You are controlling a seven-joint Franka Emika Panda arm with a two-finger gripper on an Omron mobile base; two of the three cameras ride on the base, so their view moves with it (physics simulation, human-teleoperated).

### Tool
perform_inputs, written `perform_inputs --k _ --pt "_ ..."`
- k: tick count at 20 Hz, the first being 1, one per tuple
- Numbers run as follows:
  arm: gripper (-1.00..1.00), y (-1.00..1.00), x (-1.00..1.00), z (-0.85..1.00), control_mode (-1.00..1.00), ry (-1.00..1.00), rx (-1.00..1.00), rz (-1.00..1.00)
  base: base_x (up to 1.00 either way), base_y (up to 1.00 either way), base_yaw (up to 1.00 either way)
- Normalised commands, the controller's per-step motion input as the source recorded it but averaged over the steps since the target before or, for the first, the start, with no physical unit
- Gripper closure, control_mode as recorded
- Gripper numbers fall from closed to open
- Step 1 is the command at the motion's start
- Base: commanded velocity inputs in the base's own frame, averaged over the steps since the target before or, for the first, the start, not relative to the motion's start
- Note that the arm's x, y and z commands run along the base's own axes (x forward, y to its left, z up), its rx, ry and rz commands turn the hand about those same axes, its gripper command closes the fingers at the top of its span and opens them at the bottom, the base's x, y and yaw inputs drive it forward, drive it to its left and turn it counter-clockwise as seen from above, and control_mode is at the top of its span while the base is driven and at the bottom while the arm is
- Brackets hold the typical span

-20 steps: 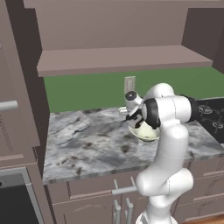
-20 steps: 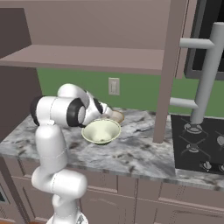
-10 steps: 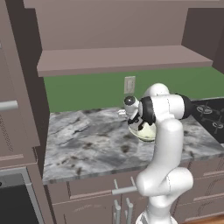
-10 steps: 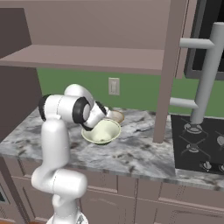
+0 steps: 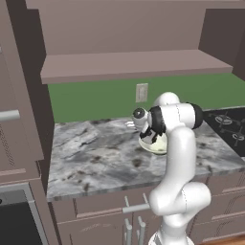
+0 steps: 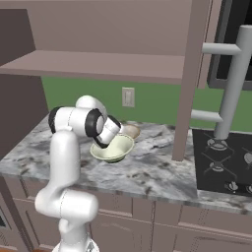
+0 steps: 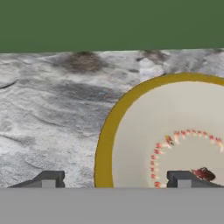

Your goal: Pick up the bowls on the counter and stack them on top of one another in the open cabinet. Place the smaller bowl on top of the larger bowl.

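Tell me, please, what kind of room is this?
A kitchen, rendered rather than real: a marbled stone counter over drawers, a black stovetop beside it, and an open wall cabinet above.

Kitchen: marbled counter (image 5: pixel 95 153), stovetop (image 6: pixel 224 162), cabinets.

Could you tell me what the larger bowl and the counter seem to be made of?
The larger bowl looks like glazed ceramic: smooth, glossy, pale cream-green, though rendering leaves that open. The counter looks like polished marbled stone: grey-white veining with dark speckles.
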Motion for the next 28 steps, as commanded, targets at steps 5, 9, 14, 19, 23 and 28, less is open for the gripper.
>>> perform_inputs --k 5,9,14,19,23,28 --pt "1.00 0.01 0.07 -0.07 -1.00 -0.01 0.00 0.00 0.00 0.00 0.00" --pt "1.00 0.00 0.00 0.00 -1.00 0.00 0.00 0.00 0.00 0.00 0.00" --pt "1.00 0.00 0.01 0.06 -1.00 0.00 0.00 -0.01 0.00 0.00 0.00" --pt "1.00 0.11 0.04 0.43 -1.00 -0.07 0.00 -0.04 0.00 0.00 0.00" --pt "1.00 0.18 0.00 0.59 -1.00 -0.10 0.00 -0.04 0.00 0.00 0.00" --pt "1.00 0.22 0.00 0.58 -1.00 -0.10 -0.03 -0.02 0.00 0.00 0.00"
